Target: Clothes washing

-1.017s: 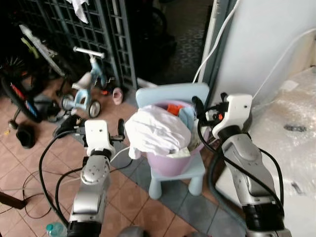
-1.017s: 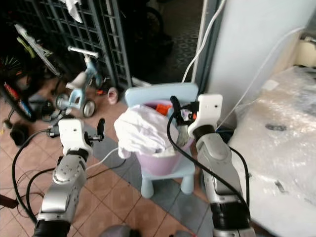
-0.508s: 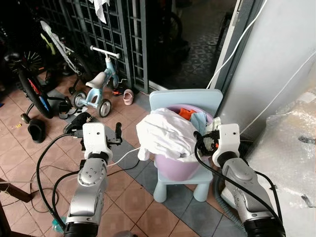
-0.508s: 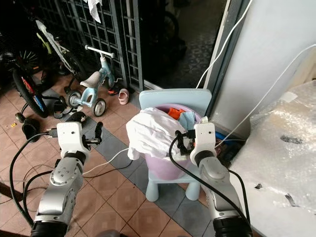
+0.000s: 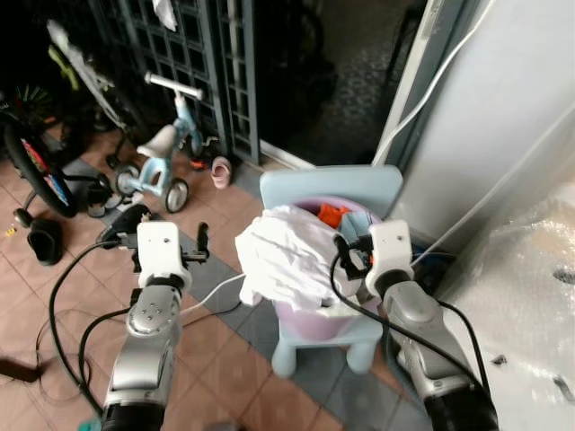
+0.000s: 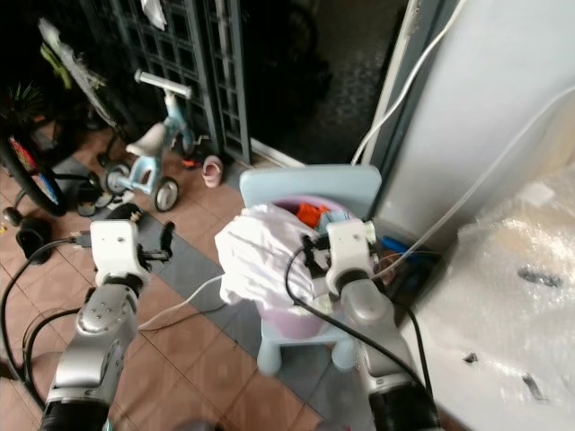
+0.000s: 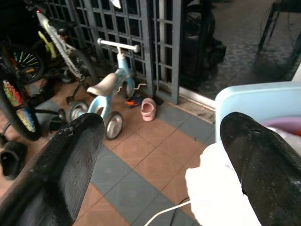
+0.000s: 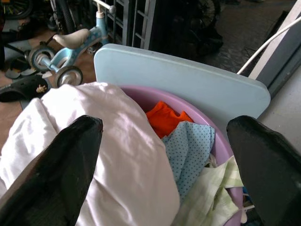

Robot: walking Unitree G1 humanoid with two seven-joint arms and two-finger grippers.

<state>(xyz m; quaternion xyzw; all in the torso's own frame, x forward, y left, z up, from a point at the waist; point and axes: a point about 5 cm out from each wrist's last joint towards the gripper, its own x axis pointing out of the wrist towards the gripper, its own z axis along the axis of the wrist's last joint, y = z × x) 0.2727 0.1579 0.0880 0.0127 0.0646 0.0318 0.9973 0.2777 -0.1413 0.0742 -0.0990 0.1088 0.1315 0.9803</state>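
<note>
A lavender laundry basket (image 5: 310, 316) stands on a small light-blue chair (image 5: 331, 186). It is heaped with clothes: a big white garment (image 5: 280, 256) spills over its front-left rim, with an orange piece (image 8: 164, 114) and a blue dotted cloth (image 8: 189, 143) behind it. My right gripper (image 5: 355, 251) hovers at the basket's right rim, open, its fingers (image 8: 63, 176) spread wide over the clothes and holding nothing. Left of the basket, over the tiled floor, my left gripper (image 5: 163, 232) is open and empty, a little apart from the white garment (image 7: 218, 190).
A child's tricycle (image 5: 166, 148), a pink shoe (image 7: 148, 109), bicycles (image 5: 36, 171) and black sandals (image 5: 43, 241) crowd the floor at left before a metal grille (image 5: 207, 54). Cables (image 5: 67, 296) trail on the tiles. A white wall (image 5: 503, 108) and a bubble-wrapped surface (image 5: 530, 296) close off the right.
The whole view has swung about as the camera moved. My right gripper has dropped from beside the chair's back to the basket's right rim. The left arm has moved too, at nearly the same height.
</note>
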